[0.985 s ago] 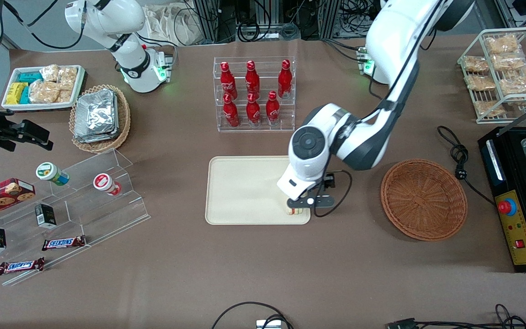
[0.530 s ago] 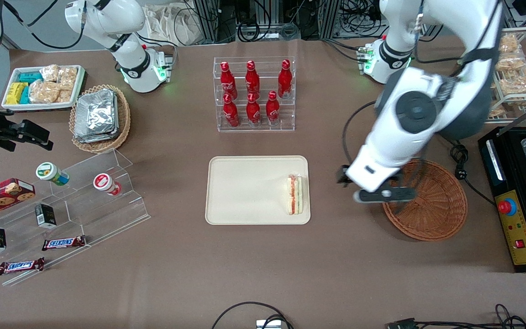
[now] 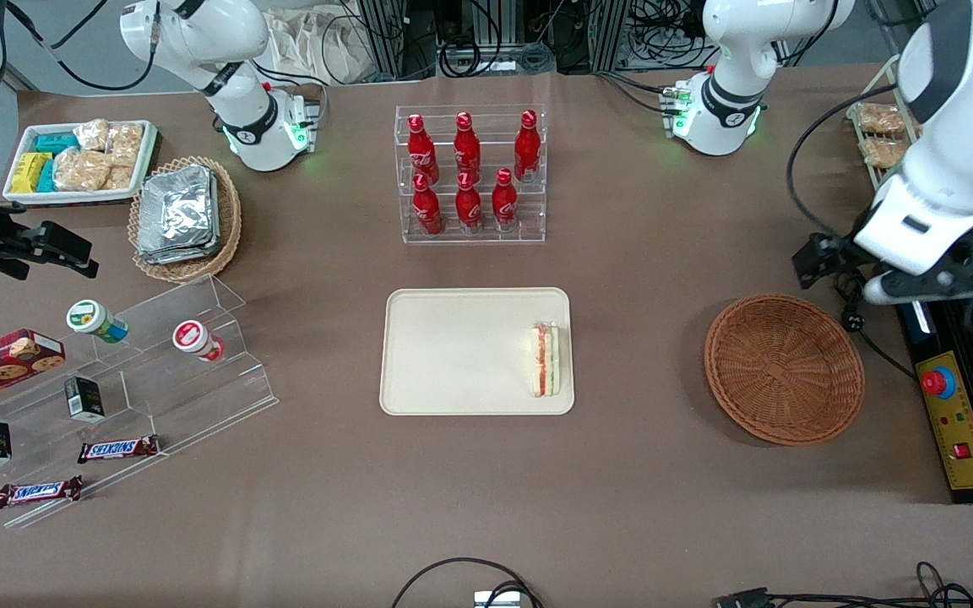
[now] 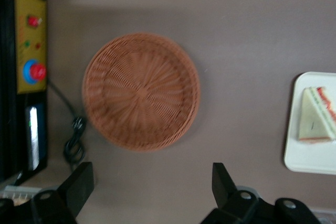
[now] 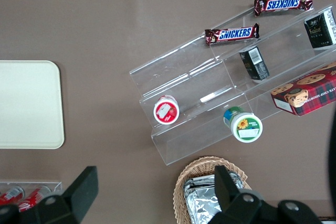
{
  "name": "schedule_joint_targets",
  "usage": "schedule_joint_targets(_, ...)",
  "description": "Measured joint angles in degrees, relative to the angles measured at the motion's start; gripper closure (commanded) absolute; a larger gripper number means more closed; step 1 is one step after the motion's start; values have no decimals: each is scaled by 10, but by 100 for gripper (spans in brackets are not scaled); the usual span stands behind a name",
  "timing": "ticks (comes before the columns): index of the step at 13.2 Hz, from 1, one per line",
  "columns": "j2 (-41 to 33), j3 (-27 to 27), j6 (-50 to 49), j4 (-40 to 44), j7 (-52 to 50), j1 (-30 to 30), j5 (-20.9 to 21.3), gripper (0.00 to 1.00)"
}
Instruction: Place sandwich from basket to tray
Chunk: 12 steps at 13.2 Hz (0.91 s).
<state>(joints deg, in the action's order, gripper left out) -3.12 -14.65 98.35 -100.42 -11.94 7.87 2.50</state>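
Note:
The sandwich (image 3: pixel 546 361) (image 4: pixel 317 116), a white wedge with a red-orange filling edge, lies on the cream tray (image 3: pixel 453 350) (image 4: pixel 310 158) along the tray's edge nearest the basket. The round reddish-brown wicker basket (image 3: pixel 784 367) (image 4: pixel 140 92) holds nothing. My gripper (image 3: pixel 917 283) (image 4: pixel 151 182) hangs high above the table toward the working arm's end, a little farther from the front camera than the basket. It is open, and only bare table shows between its fingers (image 4: pixel 79 182).
A black appliance with a red button (image 3: pixel 938 384) and a coiled cable (image 3: pixel 848 287) lie beside the basket. A wire rack of bagged snacks (image 3: pixel 879 127) stands farther back. An acrylic rack of red bottles (image 3: pixel 470 173) stands farther from the camera than the tray.
My gripper let go of the sandwich on the tray, then rose and swung away over the basket toward the working arm's end. The sandwich has stayed where it was set down.

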Motion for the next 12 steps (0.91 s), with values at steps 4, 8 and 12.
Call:
schedule_joint_targets(4,-35,-5,-4,-29,13,36,-39,0)
schedule_joint_targets(8,-24,5,-10,-17,13,2,-31,0)
schedule_joint_targets(12,-11,9,-24,13,13,-21,-25,0)
